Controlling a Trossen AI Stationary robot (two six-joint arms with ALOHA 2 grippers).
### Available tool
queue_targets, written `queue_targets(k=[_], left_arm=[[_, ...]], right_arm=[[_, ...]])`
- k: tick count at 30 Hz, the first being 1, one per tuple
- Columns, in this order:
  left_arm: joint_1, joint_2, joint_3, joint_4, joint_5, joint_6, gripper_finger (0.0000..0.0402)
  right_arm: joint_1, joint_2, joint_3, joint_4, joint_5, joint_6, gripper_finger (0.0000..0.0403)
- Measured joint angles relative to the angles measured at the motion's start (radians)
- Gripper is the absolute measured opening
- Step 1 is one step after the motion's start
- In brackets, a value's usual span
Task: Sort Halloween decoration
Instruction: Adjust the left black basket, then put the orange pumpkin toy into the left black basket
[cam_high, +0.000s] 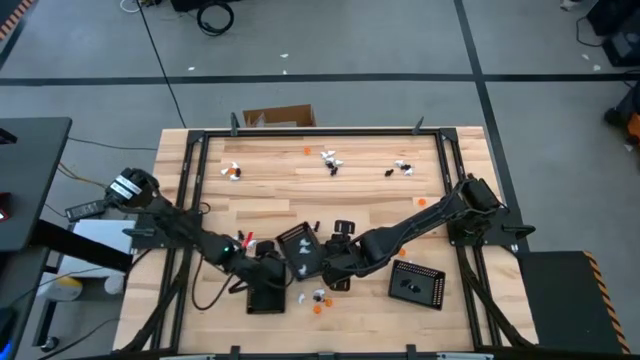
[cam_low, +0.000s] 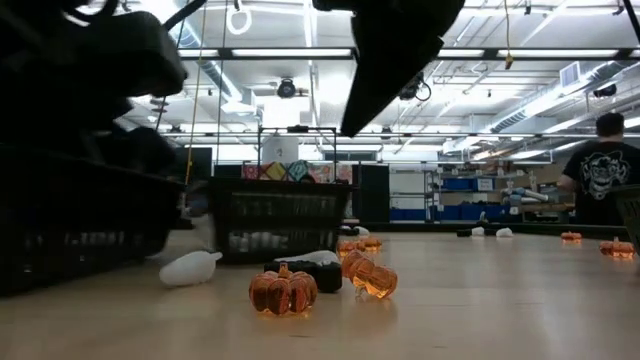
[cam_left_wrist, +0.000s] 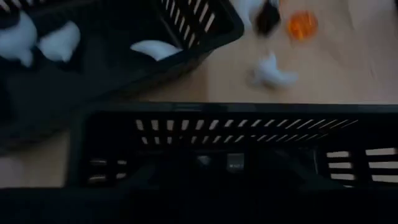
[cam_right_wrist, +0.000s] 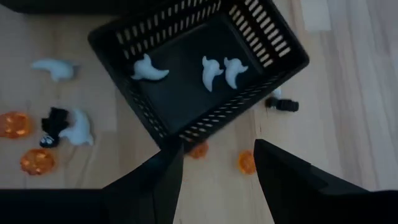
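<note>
- My landmark is the middle tray (cam_right_wrist: 186, 68), a black slatted basket on the counter (cam_high: 300, 180) near its front edge; three white ghost pieces (cam_right_wrist: 214, 71) already lie inside it.
- Right gripper (cam_right_wrist: 217, 165) hangs just over the tray's near rim, jaws parted and holding nothing.
- Left gripper (cam_high: 262, 262) sits over a second black tray (cam_left_wrist: 217, 137) just beside the landmark; I cannot tell how its jaws stand.
- Loose pieces near the tray: orange pumpkins (cam_right_wrist: 15, 124), a black piece (cam_right_wrist: 53, 121), white ghosts (cam_right_wrist: 78, 130), plus two pumpkins right by its wall. More scatter lies well beyond, toward the counter's far edge (cam_high: 330, 160).
- Handling call: the pumpkins (cam_low: 283, 290) look glossy, hard, light and likely slippery. I'd pinch across the round body, squarely, lest one squirt out.
</note>
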Motion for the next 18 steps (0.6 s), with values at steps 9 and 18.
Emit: queue_targets(k=[9, 18], left_arm=[[0.031, -0.069, 0.007, -0.092, 0.125, 0.004, 0.0155], [-0.042, -0.216, 0.013, -0.178, 0.109, -0.003, 0.0155]], right_arm=[[0.030, -0.001, 0.000, -0.140, -0.135, 0.119, 0.0202], [0.087, 0.020, -0.051, -0.092, -0.029, 0.158, 0.0202]])
